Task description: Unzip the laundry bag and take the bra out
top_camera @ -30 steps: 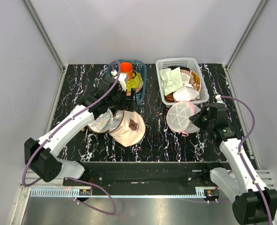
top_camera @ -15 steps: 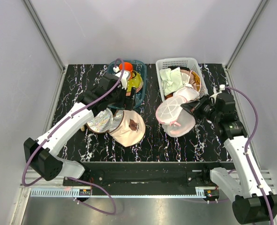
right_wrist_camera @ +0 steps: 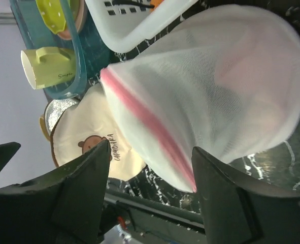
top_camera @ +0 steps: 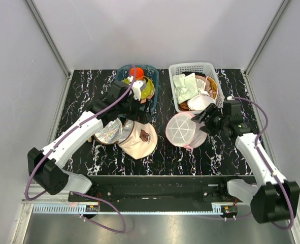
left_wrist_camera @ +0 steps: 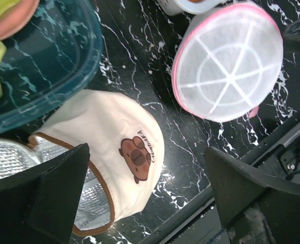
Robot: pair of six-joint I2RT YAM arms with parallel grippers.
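Note:
The laundry bag, a round white mesh case with a pink rim and white spokes, lies spoke side up on the black table just below the white basket. It also shows at the top right of the left wrist view. My right gripper stands open at its right edge, with the blurred pink rim of the laundry bag just ahead of the jaws. The bra shows only as a dim pink shape through the mesh. My left gripper hangs open and empty over the beige pouch.
A white basket of cloths stands at the back right. A teal bin of cups stands at the back middle. The beige pouch and a shiny silver round item lie to the left of the bag. The table's front edge is close below.
My right gripper carried the bag to the left, kept it spoke side up, then opened. The left arm barely moved.

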